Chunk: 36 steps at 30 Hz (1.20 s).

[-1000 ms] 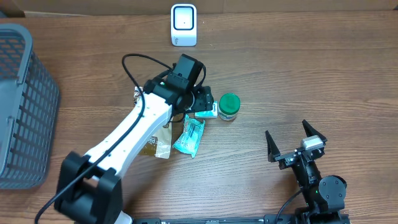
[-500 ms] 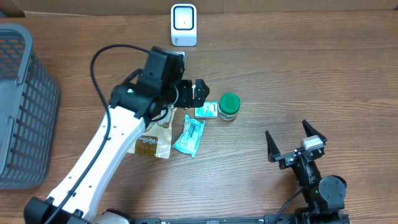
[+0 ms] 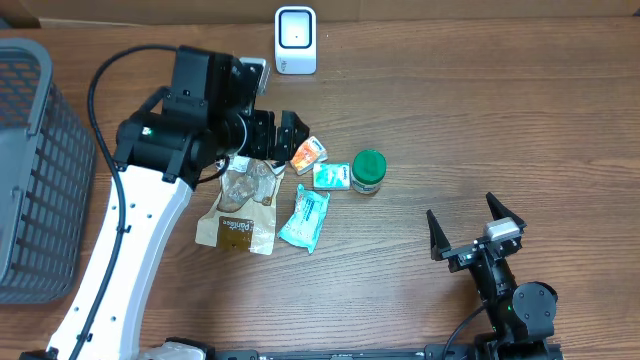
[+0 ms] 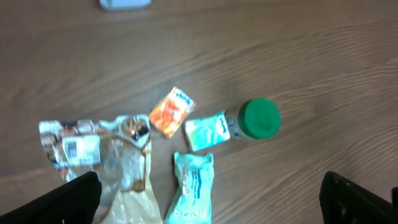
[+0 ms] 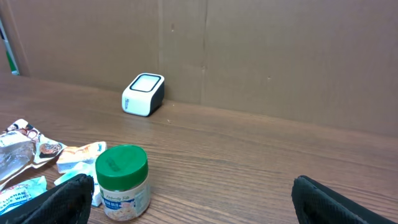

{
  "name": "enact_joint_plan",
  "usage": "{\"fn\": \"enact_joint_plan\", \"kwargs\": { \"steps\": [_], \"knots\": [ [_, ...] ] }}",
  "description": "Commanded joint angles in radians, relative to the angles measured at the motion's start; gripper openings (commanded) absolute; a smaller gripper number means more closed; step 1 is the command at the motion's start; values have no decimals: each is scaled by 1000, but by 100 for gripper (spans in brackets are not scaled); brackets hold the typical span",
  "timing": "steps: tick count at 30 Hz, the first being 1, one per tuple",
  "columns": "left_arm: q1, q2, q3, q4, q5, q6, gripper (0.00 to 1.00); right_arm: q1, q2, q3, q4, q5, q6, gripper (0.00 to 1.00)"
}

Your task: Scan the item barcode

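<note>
I am holding the left end effector (image 3: 278,133) fully spread and empty beside the orange sachet (image 3: 308,152). The right end effector (image 3: 477,232) is idling equally wide, also empty. No item is facing the scanner (image 3: 295,40) yet: all are lying on the bench (image 3: 500,110), unpicked. Only the right wrist view is showing the label on the jar (image 5: 122,183).

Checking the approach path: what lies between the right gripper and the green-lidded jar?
Only bare table between the right gripper and the green-lidded jar, shown in the overhead view.
</note>
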Motion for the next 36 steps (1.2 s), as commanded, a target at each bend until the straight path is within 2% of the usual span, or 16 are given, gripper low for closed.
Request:
{"fn": "enact_joint_plan", "kwargs": {
  "steps": [1,28,36],
  "knots": [
    [4,-19,32,1,14,48,100,5,-8,-10,3,8,-1,100],
    [3,75,12,-35,-5,32,100,5,-8,-10,3,8,-1,100],
    [-61,87,11,-45,-12,2,100,5,-8,-10,3,8,-1,100]
  ]
}}
